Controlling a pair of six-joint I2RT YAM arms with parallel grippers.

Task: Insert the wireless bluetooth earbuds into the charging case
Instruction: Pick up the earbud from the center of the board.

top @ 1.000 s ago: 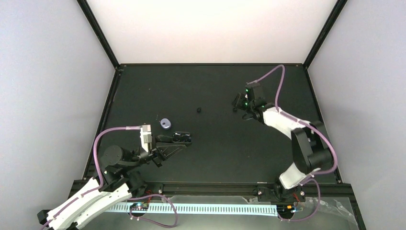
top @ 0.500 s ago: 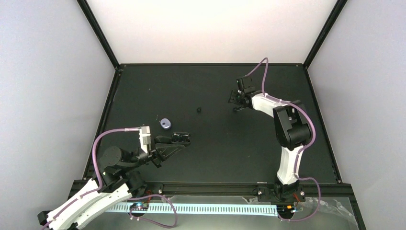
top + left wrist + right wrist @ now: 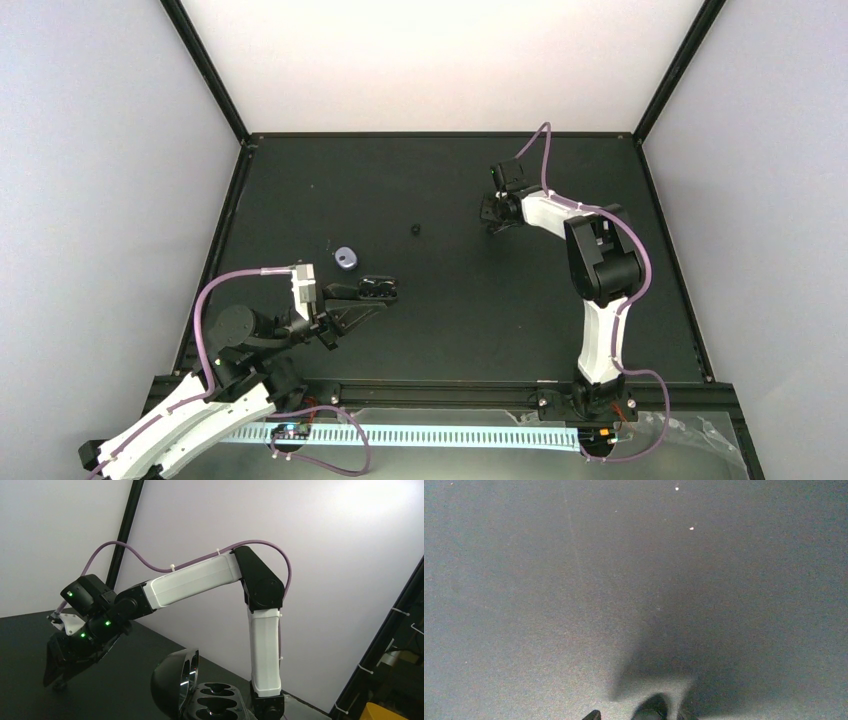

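My left gripper (image 3: 372, 291) is shut on the black charging case (image 3: 380, 288), near the mat's left side. In the left wrist view the case (image 3: 215, 702) lies open, its lid (image 3: 170, 685) raised and both wells bare. One black earbud (image 3: 415, 229) lies loose mid-mat. My right gripper (image 3: 491, 224) points down at the mat right of centre. In its wrist view a dark rounded earbud (image 3: 651, 709) sits between the fingertips (image 3: 593, 714), with a gap on the left side. The jaws stand open round it.
A small bluish-white pebble-shaped object (image 3: 346, 258) lies just beyond the case. Black frame posts and pale walls bound the dark mat (image 3: 440, 320). The right arm's white links (image 3: 262, 650) rise behind the case in the left wrist view.
The right arm swung its elbow inward and its gripper shifted slightly left and farther away, low over the mat; its jaws have narrowed. The left arm and the case stayed still.
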